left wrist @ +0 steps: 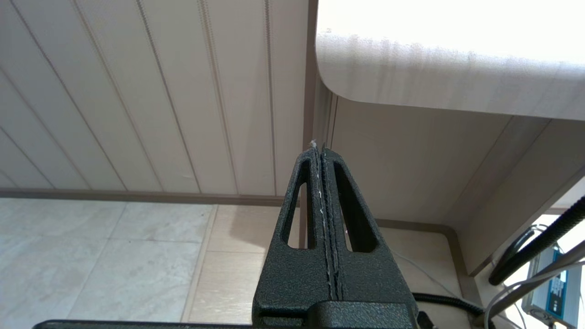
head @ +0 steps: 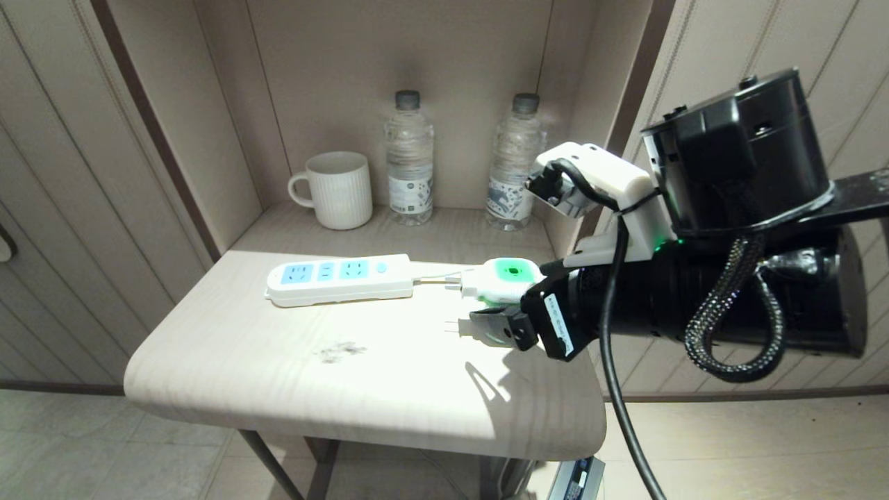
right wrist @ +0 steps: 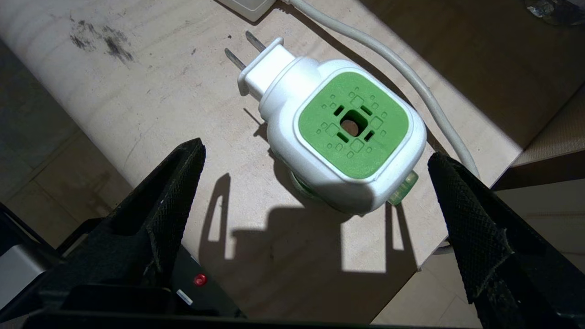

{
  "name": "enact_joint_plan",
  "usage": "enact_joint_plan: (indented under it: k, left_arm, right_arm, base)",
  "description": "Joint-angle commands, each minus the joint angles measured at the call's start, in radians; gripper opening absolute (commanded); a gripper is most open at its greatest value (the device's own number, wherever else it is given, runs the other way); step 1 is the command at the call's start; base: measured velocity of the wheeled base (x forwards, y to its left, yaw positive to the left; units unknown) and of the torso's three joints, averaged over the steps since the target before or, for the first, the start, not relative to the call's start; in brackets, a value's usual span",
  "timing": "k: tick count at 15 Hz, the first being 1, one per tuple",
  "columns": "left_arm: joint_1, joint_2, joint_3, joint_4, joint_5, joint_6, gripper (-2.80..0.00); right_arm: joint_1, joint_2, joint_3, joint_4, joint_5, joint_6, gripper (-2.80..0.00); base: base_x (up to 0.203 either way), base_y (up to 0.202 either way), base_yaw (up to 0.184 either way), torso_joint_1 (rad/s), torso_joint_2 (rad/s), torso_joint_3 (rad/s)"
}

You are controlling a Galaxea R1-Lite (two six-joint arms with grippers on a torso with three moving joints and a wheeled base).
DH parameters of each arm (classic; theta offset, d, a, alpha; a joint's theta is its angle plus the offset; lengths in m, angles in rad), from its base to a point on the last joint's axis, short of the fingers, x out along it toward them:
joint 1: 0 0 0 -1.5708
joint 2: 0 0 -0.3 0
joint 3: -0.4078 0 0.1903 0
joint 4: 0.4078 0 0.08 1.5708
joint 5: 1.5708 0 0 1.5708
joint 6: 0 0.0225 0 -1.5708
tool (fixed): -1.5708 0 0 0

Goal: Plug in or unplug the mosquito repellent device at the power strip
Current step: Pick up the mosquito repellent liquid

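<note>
The mosquito repellent device (head: 503,280) stands unplugged on the table (head: 333,389), near the right edge, just right of the power strip (head: 340,278). Its two prongs (right wrist: 242,50) point left toward the strip's cord end, not toward the socket faces (head: 326,271), which face upward. The white cord (right wrist: 411,77) runs along the far side of the device.

The right claw (head: 510,305) is released, fingers spread wide, hanging just above and to either side of the white-and-green head; it holds nothing. The left claw (left wrist: 325,196) is clenched and empty, parked below table height at the left.

Step in hand, as judged: grasp the device for plugging in.

1. Centre the spread fingers (right wrist: 169,192) on the white head, not on the green bottle below, which is largely hidden.
2. Lower until both pads flank the flat sides of the head; keep them off the prong block.
3. Keep the far finger clear of the cord.
4. Close squarely. An off-centre grip would likely twist the device.
5. After lifting, the prongs must be turned downward to meet a socket face.
</note>
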Motion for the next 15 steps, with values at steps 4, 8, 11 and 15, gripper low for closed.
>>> enact_joint_plan:
  k: [4, 8, 11, 15]
  left_arm:
    - [0.000, 0.001, 0.000, 0.000, 0.000, 0.000, -2.80]
    - [0.000, 0.001, 0.000, 0.000, 0.000, 0.000, -2.80]
    - [0.000, 0.001, 0.000, 0.000, 0.000, 0.000, -2.80]
    - [0.000, 0.001, 0.000, 0.000, 0.000, 0.000, -2.80]
  right_arm:
    - [0.000, 0.029, -0.017, -0.013, -0.153, 0.005, 0.00]
    - [0.025, 0.055, -0.002, -0.114, -0.235, 0.001, 0.00]
    - [0.034, 0.055, -0.001, -0.114, -0.236, 0.003, 0.00]
    - [0.037, 0.075, -0.002, -0.138, -0.240, 0.006, 0.00]
  base:
    - [0.000, 0.000, 0.000, 0.000, 0.00, 0.000]
    - [0.000, 0.000, 0.000, 0.000, 0.00, 0.000]
    - [0.000, 0.000, 0.000, 0.000, 0.00, 0.000]
    - [0.000, 0.000, 0.000, 0.000, 0.00, 0.000]
